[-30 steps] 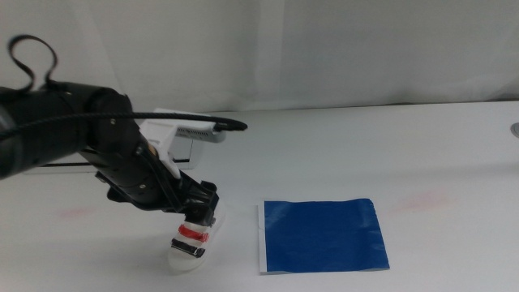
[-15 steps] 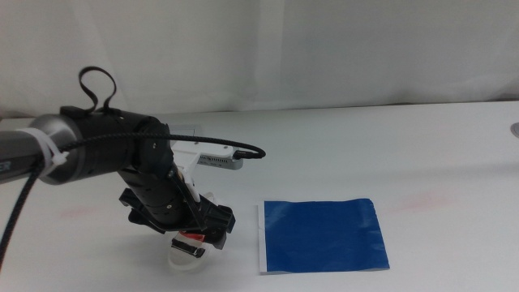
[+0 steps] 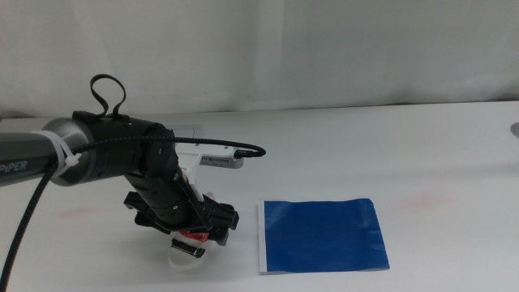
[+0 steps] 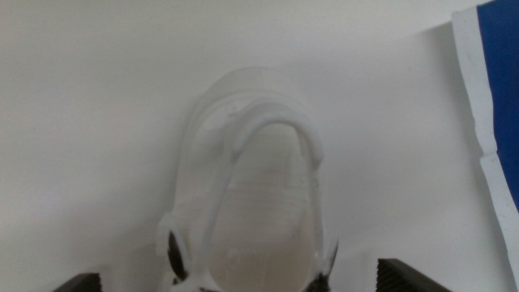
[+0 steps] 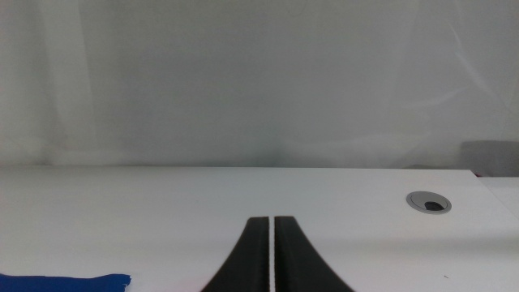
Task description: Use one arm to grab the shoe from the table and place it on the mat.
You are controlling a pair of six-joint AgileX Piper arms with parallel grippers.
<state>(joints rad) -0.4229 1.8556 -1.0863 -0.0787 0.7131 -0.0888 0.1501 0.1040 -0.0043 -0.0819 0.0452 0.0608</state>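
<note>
While spread wide, left hand straddling shoe on table, right hand pressed together

White shoe, red strap; dark blue mat, white edge; white table; black arm

Light is bright and even, washing the table nearly featureless. Under my arm lies only a faint, soft shadow. From my left wrist the shoe is too close, blurred and overexposed. My right wrist view looks hazy, its backdrop grey and dull.
</note>
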